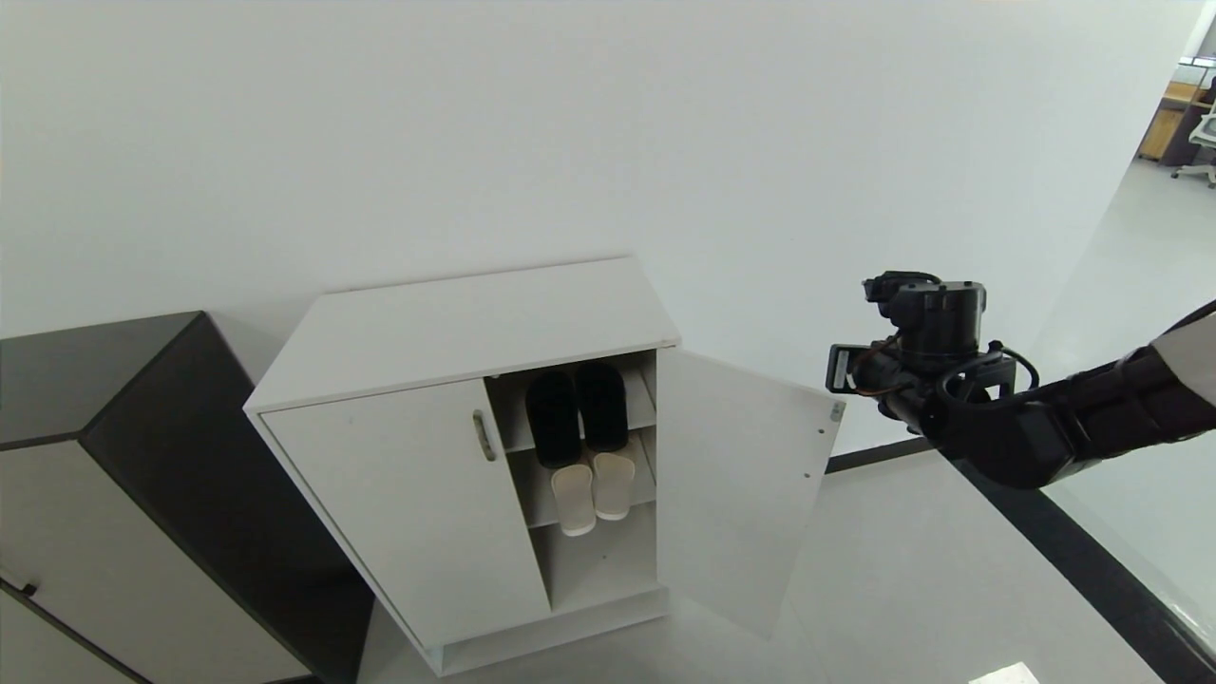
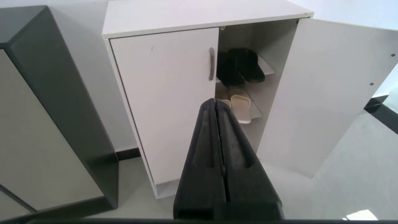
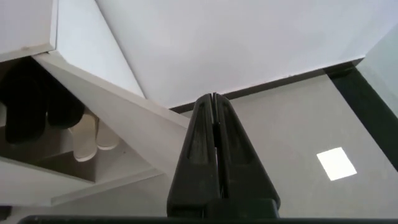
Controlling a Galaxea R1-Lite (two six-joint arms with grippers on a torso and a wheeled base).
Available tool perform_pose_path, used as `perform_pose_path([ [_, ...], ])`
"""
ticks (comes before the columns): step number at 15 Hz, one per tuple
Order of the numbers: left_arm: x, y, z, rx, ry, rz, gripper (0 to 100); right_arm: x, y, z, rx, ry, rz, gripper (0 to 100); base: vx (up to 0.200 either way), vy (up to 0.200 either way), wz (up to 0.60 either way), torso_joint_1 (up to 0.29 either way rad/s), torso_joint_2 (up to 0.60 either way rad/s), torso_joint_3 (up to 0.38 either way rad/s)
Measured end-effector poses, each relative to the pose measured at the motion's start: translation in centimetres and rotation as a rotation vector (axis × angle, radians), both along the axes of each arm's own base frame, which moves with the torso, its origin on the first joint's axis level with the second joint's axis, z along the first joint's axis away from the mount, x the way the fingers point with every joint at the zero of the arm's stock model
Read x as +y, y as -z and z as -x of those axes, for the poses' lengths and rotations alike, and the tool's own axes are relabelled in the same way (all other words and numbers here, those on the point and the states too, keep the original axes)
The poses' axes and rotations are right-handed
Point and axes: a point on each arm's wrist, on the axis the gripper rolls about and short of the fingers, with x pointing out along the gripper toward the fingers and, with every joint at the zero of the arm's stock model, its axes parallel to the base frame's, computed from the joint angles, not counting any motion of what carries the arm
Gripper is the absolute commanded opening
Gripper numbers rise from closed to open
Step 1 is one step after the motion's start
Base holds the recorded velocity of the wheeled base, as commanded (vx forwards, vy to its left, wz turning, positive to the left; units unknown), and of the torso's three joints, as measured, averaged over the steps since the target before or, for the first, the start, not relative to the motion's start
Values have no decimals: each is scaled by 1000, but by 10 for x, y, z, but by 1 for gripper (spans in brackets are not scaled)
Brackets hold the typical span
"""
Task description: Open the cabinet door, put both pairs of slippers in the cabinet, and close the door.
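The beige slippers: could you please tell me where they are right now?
In the head view, the beige slippers sit on the middle shelf in the right side of the white cabinet, just below the black slippers and beside the open door.

1. Readable text, labels, brands, numbers and signs: nothing legible is showing in any view.
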Motion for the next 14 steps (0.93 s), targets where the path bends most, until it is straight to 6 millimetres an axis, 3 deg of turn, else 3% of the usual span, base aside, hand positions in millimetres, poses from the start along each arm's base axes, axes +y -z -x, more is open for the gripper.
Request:
perform_pose_path([
  [5,0,0,0,0,0,0,0,1,24,-15,45,12,17,0,0,0,0,0,0,0],
  [14,0,0,0,0,0,1,0,1,50,-33,63,28,23,0,0,0,0,0,0,0],
])
